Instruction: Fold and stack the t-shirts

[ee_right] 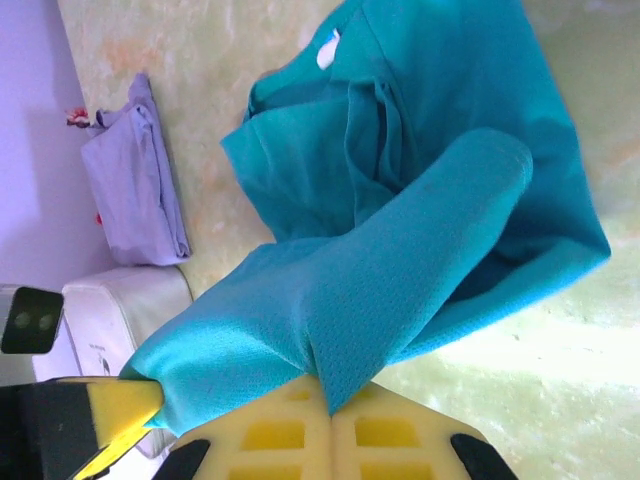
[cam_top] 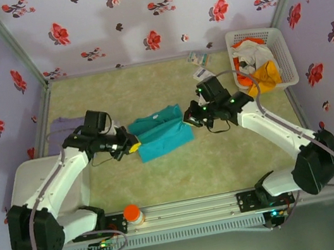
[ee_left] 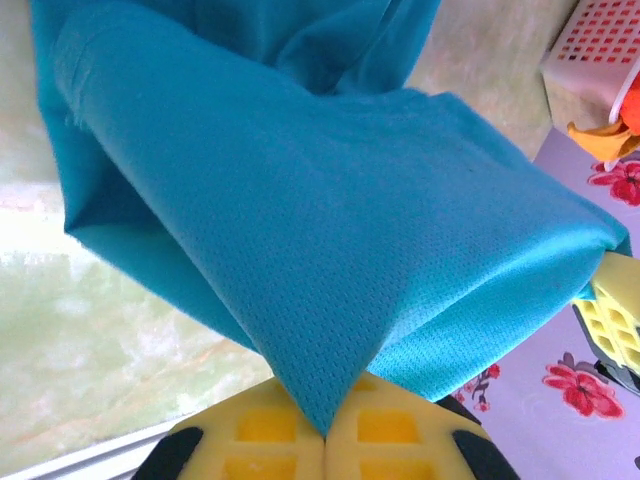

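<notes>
the left gripper has its yellow lattice pads pressed together on a pinched corner of the large teal mesh-cloth short-sleeved t-shirt — in the left wrist view the fabric rises straight out of the seam between the pads. the right gripper is closed tight in the same way on another fold of that shirt, the cloth drawn to a point where its two pads meet.

from above, the two grippers face each other across the shirt, the left one at its left edge and the right one at its upper right edge. a doubled band of teal cloth runs from one gripper to the other, while the rest lies rumpled on the pale green marbled table top, about the middle of it.

a pale purple soft cloth shirt lies folded at the left edge of the table, beside the left arm and well apart from the teal one. a white lattice plastic basket stands in the far right corner, holding orange and white garments heaped loosely. small white packets lie just left of the basket by the back wall. a small round orange-topped object sits on the metal rail — near the left arm's base.
</notes>
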`<state>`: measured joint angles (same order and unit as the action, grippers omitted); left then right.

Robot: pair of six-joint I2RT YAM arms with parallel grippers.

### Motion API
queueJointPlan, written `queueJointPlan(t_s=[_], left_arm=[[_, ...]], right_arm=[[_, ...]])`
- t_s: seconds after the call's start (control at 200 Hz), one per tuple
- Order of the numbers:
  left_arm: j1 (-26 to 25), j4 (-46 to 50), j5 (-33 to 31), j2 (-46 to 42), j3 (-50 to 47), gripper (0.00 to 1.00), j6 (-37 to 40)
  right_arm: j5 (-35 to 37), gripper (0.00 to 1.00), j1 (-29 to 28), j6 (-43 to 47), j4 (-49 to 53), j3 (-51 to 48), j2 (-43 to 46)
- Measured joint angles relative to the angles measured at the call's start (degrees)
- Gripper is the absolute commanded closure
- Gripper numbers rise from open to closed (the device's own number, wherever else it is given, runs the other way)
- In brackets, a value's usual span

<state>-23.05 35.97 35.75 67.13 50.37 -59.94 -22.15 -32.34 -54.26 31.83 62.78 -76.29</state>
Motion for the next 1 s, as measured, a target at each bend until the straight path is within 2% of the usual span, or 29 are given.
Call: queueJointPlan(t_s=[0.165,0.34,0.53,0.955,1.0], left_arm=[[-0.85,-1.38,0.94,-3.87,-2.71,1.0,-3.06],[-0.79,-3.08,1.44,-3.74,-3.39,1.0,-4.26],[0.55,-4.35,1.97,1.03,-3.32,1.0,-3.91],[5.84,-6.01,3.23,12.68,2.6,1.0,1.03],[6.21,-6.05,3.45,14.23,3.5,0.94,1.79]], right_arm=[[0.07,1.0,-0.96,-1.22,0.48,-2.03,4.11],[0.09,1.0,-1.05,-1.46,0.04,-2.56,3.87],[0.04,1.0,-0.74,-1.27,-1.57,-1.99,-1.75],[-1.99,1.0,2.19,-0.13,-5.6,6.64,-14.58],[-2.19,1.0,2.51,-0.13,-5.99,7.56,-15.98]])
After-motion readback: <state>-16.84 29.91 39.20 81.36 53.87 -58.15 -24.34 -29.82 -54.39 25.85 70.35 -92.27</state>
